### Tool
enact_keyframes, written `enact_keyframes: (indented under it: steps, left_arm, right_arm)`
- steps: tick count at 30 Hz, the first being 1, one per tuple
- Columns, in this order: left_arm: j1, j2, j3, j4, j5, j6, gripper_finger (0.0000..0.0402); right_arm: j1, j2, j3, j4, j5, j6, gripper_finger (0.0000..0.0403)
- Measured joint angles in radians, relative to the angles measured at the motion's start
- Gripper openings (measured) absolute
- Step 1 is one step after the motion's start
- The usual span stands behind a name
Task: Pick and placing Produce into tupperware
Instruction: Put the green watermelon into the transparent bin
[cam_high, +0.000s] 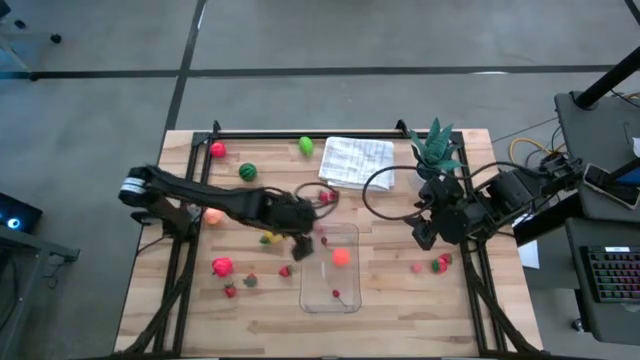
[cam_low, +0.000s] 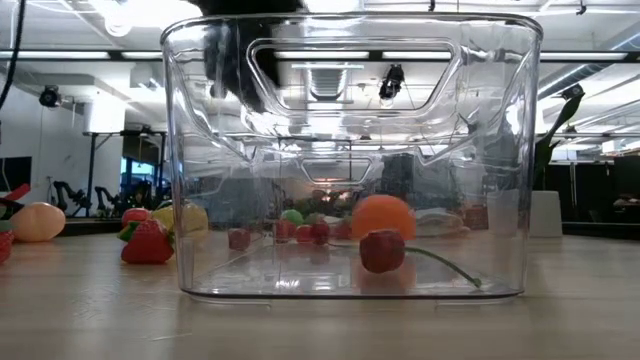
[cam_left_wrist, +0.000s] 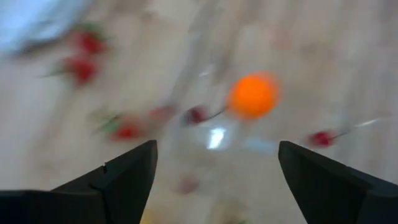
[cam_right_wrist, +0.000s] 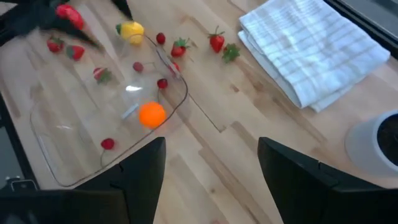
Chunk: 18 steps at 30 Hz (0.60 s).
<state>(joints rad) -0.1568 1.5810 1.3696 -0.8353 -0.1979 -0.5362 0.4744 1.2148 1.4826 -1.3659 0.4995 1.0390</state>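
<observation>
The clear tupperware (cam_high: 352, 236) stands open near the table's middle. An orange fruit (cam_high: 341, 257) and a red cherry (cam_high: 337, 294) lie on its floor; the low view shows the orange (cam_low: 383, 215) and the cherry (cam_low: 381, 250) through the wall (cam_low: 250, 150). My left gripper (cam_high: 303, 245) hovers open above the container's far left corner, nothing between its fingers (cam_left_wrist: 124, 174). My right gripper (cam_high: 425, 235) hangs open and empty to the right of the container (cam_right_wrist: 50, 155). More produce lies loose: a striped melon (cam_high: 247, 172), a lime-green fruit (cam_high: 306, 146), a yellow fruit (cam_high: 268, 238) and strawberries (cam_high: 230, 290).
A folded white cloth (cam_high: 357, 160) lies at the far middle, with a spiky plant in a white pot (cam_high: 437, 150) to its right. Red fruits (cam_high: 222, 266) and a peach-coloured one (cam_high: 213, 215) sit on the left. A strawberry (cam_high: 440, 264) lies on the right. Cables run by the right arm.
</observation>
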Motion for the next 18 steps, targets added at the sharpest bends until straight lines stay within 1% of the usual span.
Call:
enact_keyframes:
  steps: [2, 4, 7, 9, 11, 13, 15, 18]
  left_arm:
    - [0.017, -0.052, 0.013, -0.145, -0.054, -0.011, 0.031]
    - [0.064, -0.109, 0.017, -0.271, -0.071, -0.069, 0.0302]
    - [0.194, -0.186, 0.01, -0.437, -0.099, -0.172, 0.0295]
    - [0.306, -0.229, -0.001, -0.491, -0.138, -0.198, 0.0295]
    - [0.425, -0.262, -0.011, -0.463, -0.151, -0.141, 0.0294]
    - [0.528, -0.279, -0.023, -0.416, -0.147, -0.029, 0.0294]
    - [0.618, -0.286, -0.036, -0.362, -0.109, 0.097, 0.0294]
    - [0.729, -0.261, -0.052, -0.339, -0.059, 0.28, 0.0294]
  right_arm:
    - [-0.001, -0.005, 0.0, -0.004, 0.012, 0.001, 0.0247]
    - [-0.001, -0.008, 0.0, -0.012, 0.052, 0.017, 0.0247]
    - [-0.002, -0.019, -0.001, -0.023, 0.132, 0.064, 0.0247]
    - [-0.01, -0.025, -0.001, -0.027, 0.186, 0.099, 0.0247]
    - [-0.018, -0.029, -0.001, -0.031, 0.21, 0.134, 0.0247]
    - [-0.033, -0.033, -0.001, -0.034, 0.211, 0.161, 0.0247]
    - [-0.043, -0.033, -0.001, -0.037, 0.211, 0.189, 0.0247]
    - [-0.053, -0.032, -0.003, -0.037, 0.211, 0.229, 0.0247]
